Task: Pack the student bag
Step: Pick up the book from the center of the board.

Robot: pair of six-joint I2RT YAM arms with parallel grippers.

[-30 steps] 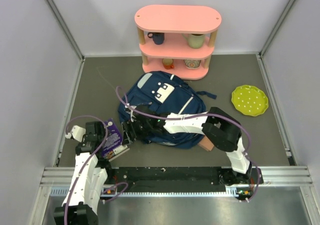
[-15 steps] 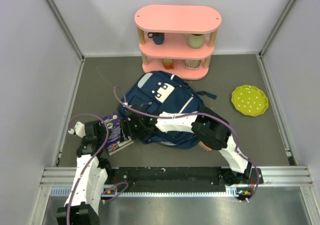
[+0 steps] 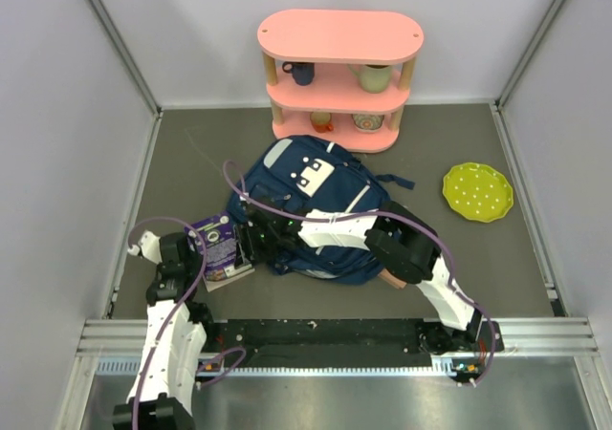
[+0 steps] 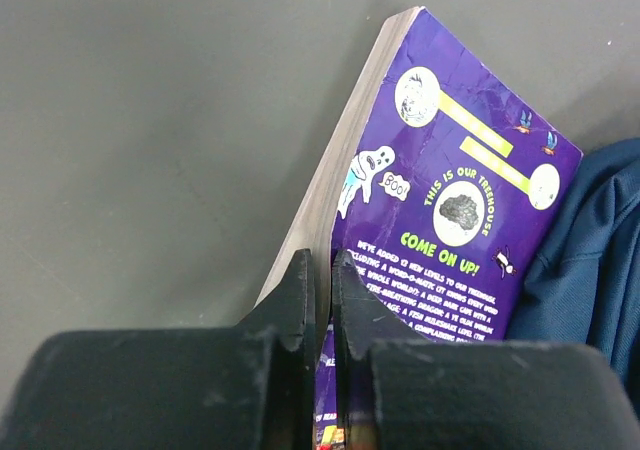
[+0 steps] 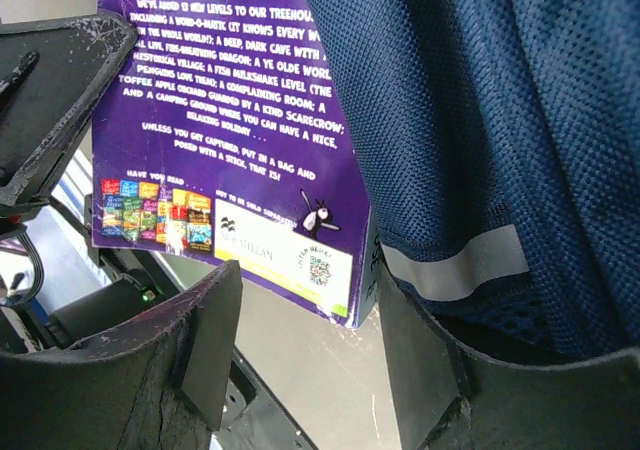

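The student bag (image 3: 316, 196), navy with white stripes, lies in the middle of the table. A purple paperback book (image 3: 215, 248) rests tilted against the bag's left side. My left gripper (image 3: 195, 258) is shut on the book's near edge; in the left wrist view its fingertips (image 4: 320, 265) pinch the cover of the book (image 4: 450, 200), with the bag (image 4: 590, 260) to the right. My right gripper (image 3: 251, 241) stands open at the bag's left edge. In the right wrist view the book's (image 5: 220, 120) lower corner sits between the open jaws of that gripper (image 5: 305, 280), and the bag's fabric (image 5: 500, 120) lies against the right finger.
A pink three-tier shelf (image 3: 339, 76) with cups stands at the back. A green dotted plate (image 3: 477, 191) lies at the right. A bag strap (image 3: 394, 181) trails to the right. A brownish object (image 3: 390, 277) peeks out under my right arm.
My left gripper has closed on the book, which now lies flatter than before. My right gripper has narrowed somewhat and the right arm has shifted slightly left.
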